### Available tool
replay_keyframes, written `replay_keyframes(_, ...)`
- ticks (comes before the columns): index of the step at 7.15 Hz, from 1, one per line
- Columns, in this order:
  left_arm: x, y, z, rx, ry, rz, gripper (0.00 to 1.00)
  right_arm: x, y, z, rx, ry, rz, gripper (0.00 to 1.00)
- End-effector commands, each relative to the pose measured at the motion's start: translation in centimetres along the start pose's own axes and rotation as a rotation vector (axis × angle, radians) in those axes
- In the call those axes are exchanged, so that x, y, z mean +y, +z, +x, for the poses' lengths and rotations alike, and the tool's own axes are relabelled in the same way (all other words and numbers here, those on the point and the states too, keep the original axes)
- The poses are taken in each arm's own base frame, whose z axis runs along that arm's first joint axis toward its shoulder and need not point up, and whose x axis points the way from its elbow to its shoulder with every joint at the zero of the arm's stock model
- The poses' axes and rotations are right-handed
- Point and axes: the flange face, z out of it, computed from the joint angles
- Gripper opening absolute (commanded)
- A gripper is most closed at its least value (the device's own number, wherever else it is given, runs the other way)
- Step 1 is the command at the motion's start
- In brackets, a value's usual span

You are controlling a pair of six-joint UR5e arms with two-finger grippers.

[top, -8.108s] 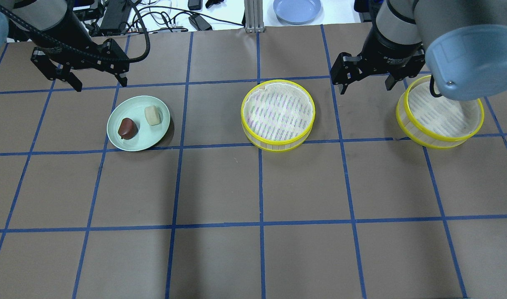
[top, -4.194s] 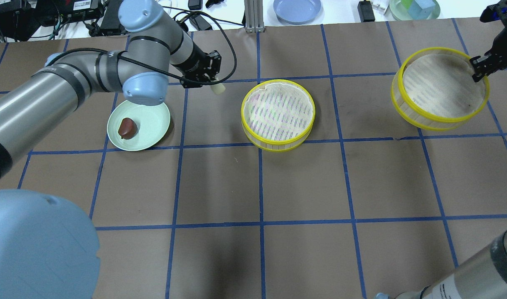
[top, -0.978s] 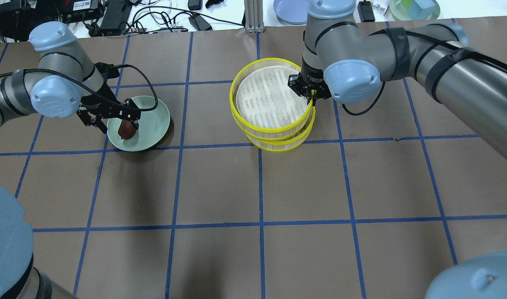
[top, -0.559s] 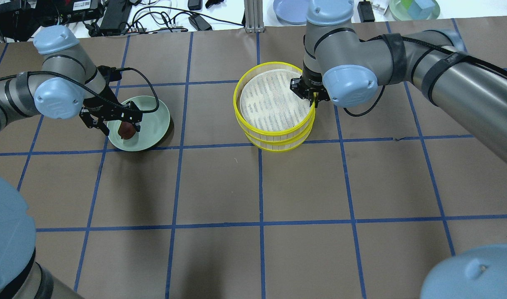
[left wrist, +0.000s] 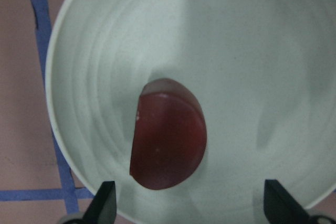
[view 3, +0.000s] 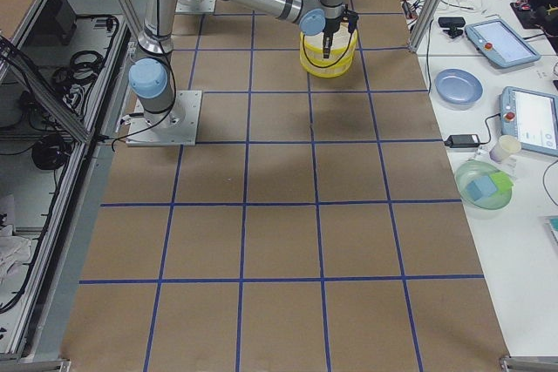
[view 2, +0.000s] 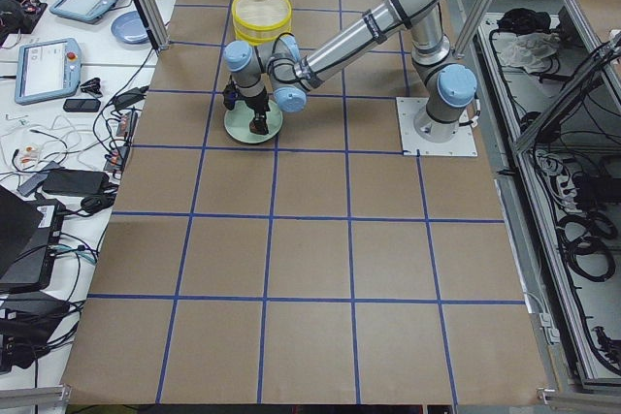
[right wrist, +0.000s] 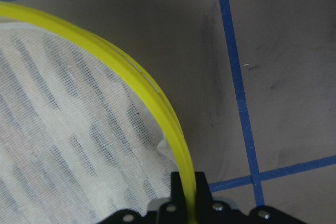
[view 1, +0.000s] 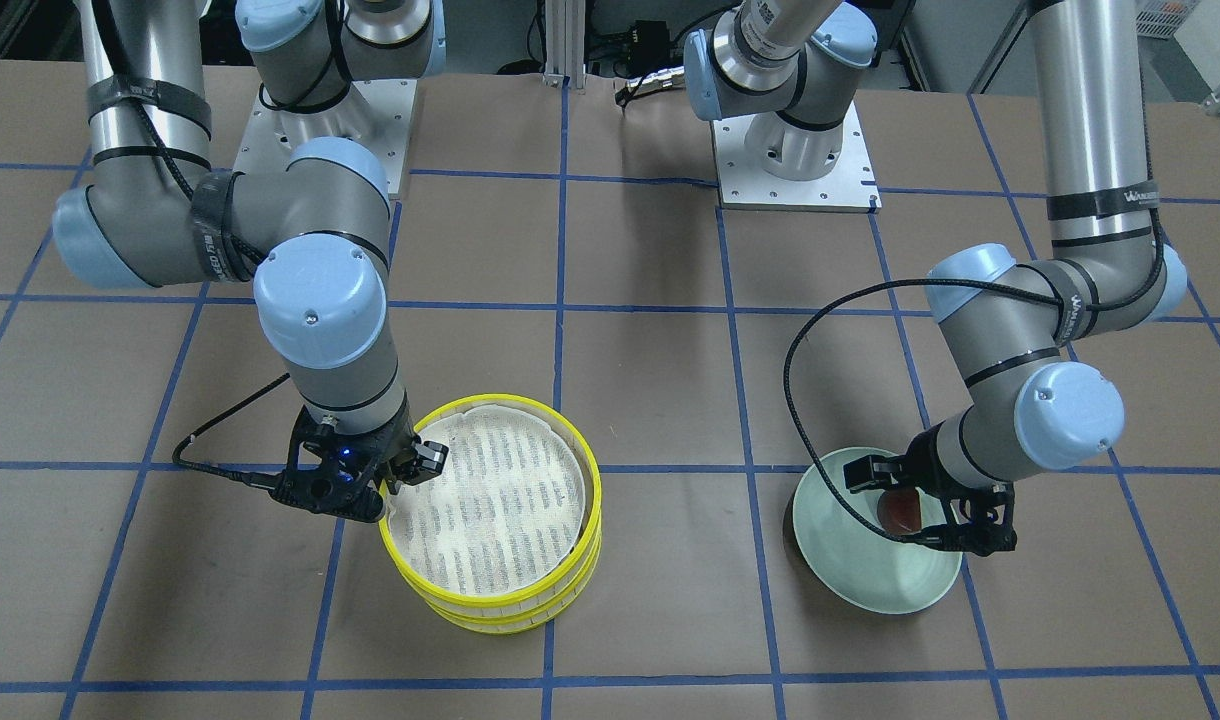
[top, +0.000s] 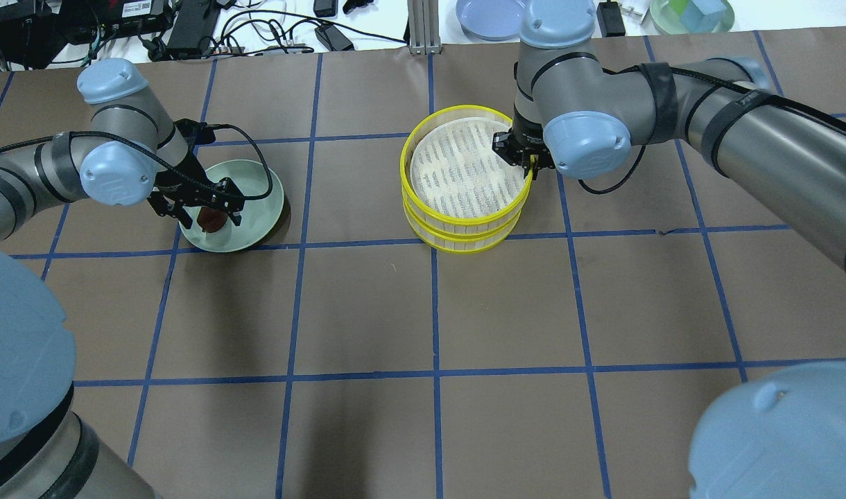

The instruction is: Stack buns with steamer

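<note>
The dark reddish-brown bun lies on the pale green plate at the left. My left gripper is open and low over the plate. In the left wrist view its fingertips stand on either side of the bun, apart from it. My right gripper is shut on the rim of the upper yellow steamer, which sits on the lower steamer. The right wrist view shows the jaws pinching that rim. The cream bun is hidden.
A blue plate, a green bowl with blocks and cables lie on the white bench beyond the table's far edge. Both arm bases stand on the robot's side of the brown gridded table.
The right gripper has brought the upper steamer down and to the right, so it now sits squarely on the lower one. The left gripper has come lower around the dark bun.
</note>
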Motion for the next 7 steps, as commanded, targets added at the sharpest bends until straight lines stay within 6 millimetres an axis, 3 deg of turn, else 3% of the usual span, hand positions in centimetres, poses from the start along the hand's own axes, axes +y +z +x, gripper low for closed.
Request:
replay_keyframes(1, -1.3, 1.0, -0.3, -0.006, 0.007, 0.041, 0.23, -0.1, 0.4, -0.1, -0.004, 0.002, -0.003, 0.06)
replay_keyframes(2, -1.6, 0.8, -0.3, -0.010, 0.006, 0.057, 0.00, -0.1, 0.5, 0.0, 0.004, -0.004, -0.002, 0.10)
replay_keyframes(3, -1.7, 0.4, -0.4, -0.015, -0.007, 0.067, 0.00, -0.2, 0.4, 0.0, 0.007, -0.005, 0.004, 0.16)
replay_keyframes(4, -1.7, -1.5, -0.4, -0.018, -0.043, 0.101, 0.00, -0.3, 0.4, 0.0, 0.007, -0.007, 0.009, 0.42)
replay_keyframes(5, -2.3, -4.6, 0.3, -0.004, -0.102, 0.162, 0.00, -0.5, 0.2, -0.1, -0.002, -0.003, 0.031, 0.69)
replay_keyframes(6, -2.9, -7.4, 2.2, 0.020, -0.155, 0.210, 0.00, -0.6, -0.1, -0.1, -0.008, -0.002, 0.046, 0.94)
replay_keyframes(7, -2.4, -9.7, 6.0, 0.036, -0.226, 0.249, 0.00, -1.2, -1.8, 0.3, -0.023, -0.002, 0.075, 1.00)
